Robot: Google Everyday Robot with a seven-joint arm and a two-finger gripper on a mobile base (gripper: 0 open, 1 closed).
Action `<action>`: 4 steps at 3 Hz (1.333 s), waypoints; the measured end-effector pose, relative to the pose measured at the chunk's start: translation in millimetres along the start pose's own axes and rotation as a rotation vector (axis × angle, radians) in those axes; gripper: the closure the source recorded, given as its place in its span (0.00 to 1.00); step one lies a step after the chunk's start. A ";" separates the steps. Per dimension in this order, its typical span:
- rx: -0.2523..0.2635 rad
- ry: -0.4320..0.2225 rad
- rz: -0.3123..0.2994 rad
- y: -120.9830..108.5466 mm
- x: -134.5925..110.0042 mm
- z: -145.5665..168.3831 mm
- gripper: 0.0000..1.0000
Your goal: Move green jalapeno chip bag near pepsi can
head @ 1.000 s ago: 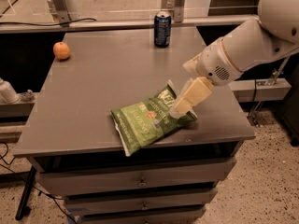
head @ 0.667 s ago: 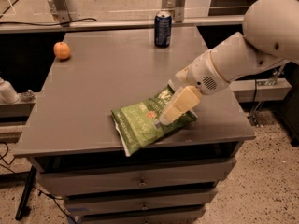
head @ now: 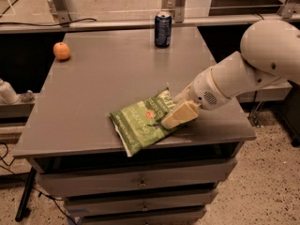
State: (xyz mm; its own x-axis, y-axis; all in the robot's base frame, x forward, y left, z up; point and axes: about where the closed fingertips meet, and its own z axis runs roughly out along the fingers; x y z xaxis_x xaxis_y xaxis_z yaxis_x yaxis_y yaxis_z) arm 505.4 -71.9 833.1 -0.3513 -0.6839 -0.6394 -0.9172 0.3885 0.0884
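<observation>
Dim, warm light falls softly from above, leaving the grey table [head: 117,78] evenly lit while its underside and the gaps behind it go nearly black. The white arm [head: 243,74] is the brightest surface, with a pale sheen on its rounded shell. The claw [head: 173,119], lying over the end of the green jalapeno chip bag [head: 138,125] nearest the arm, throws a small dark shadow onto the foil and table.

An orange [head: 61,51] rests by the grey table's [head: 108,81] far-left edge.
</observation>
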 end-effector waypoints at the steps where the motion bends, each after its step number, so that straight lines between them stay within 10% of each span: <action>1: 0.026 0.018 0.007 -9.6 2.6 -13.9 0.64; 3: 0.146 0.020 0.075 -56.5 -19.3 -100.9 1.00; 4: 0.174 -0.003 0.061 -60.2 -30.8 -116.1 1.00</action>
State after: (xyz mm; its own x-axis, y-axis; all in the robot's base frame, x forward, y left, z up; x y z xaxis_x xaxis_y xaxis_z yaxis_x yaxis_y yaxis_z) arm 549.6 -145.9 936.2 -0.4047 -0.6537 -0.6395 -0.8476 0.5306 -0.0059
